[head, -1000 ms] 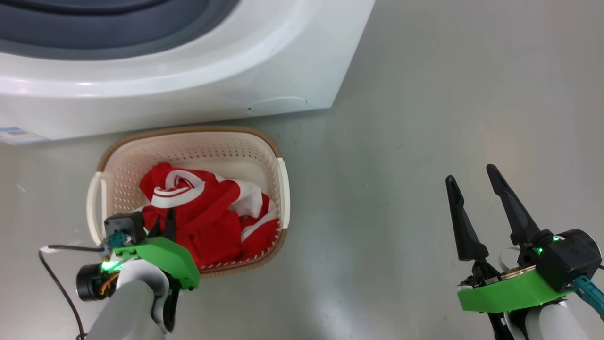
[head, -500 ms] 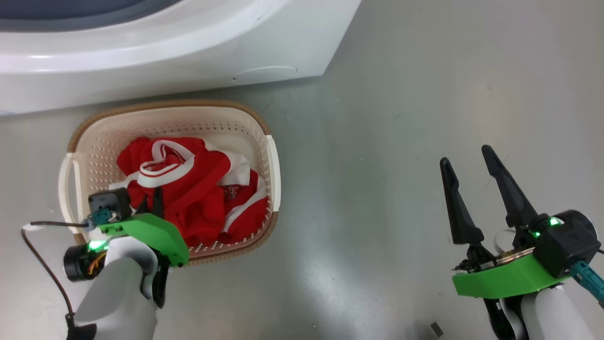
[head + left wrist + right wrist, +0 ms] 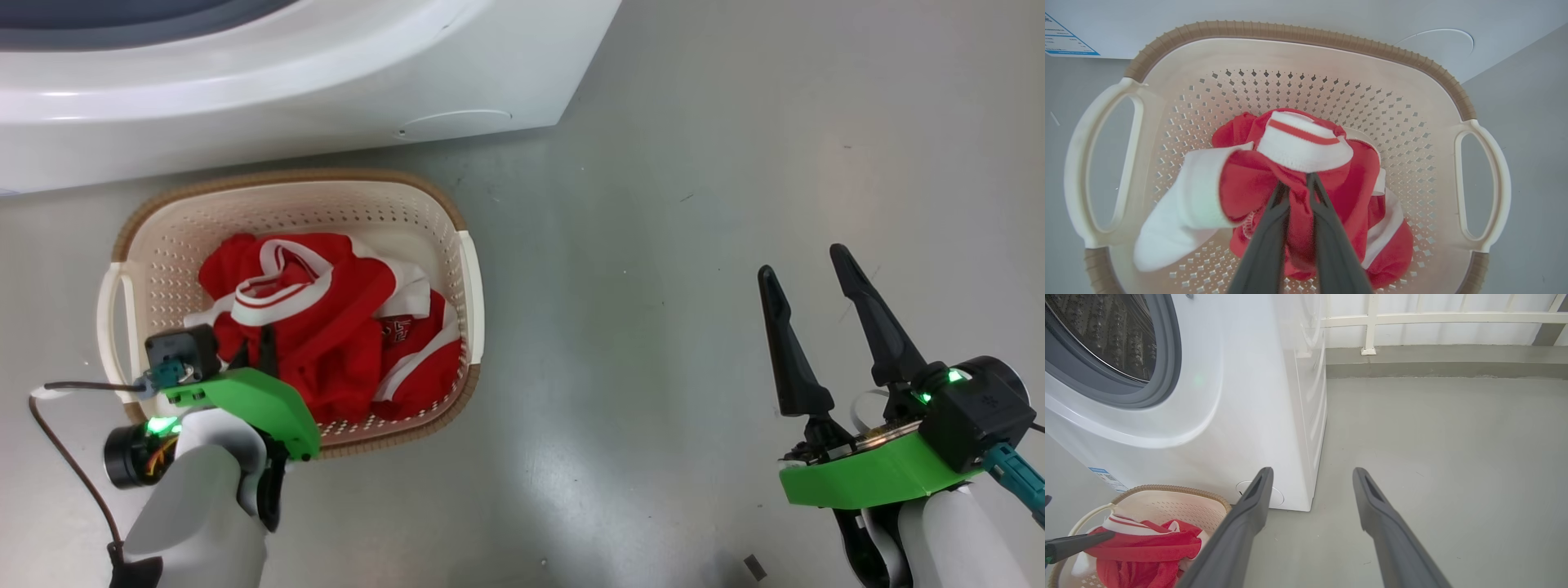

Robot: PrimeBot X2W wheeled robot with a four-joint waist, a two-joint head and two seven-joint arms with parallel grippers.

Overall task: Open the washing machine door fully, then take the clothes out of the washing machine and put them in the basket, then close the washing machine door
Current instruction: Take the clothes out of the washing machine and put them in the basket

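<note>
Over the last second the head view has slid, so the washing machine [image 3: 326, 90] now sits higher in it; that is the camera moving, not the things. Measured against the basket [image 3: 326, 192], little has changed. The left tool [image 3: 1297, 183] stays over the basket's near left corner, its fingers narrow and pinching a red fold. The clothes [image 3: 343, 327] lie heaped inside the basket much as before, a white-banded collar on top. The right tool [image 3: 800, 263] stays spread wide and empty over the floor [image 3: 694, 245], well to the right of the basket.

For the task, this looks like the end of a delivery. The garments are already down in the basket, but the left tool has not let go (so that step is not quite finished). It probably has to open and lift clear before anything else.

Several things are hard to read. In the head view a green mount covers most of the left tool's fingers. The heap hides the basket's floor, and only a scrap of the garment's print peeks out. Behind the basket, the right wrist view cuts the drum [image 3: 1106, 335] off at the frame edge. The part inside the grey seal [image 3: 1163, 367] looks like bare steel, but I cannot tell whether more clothes remain inside, or how the door stands.
</note>
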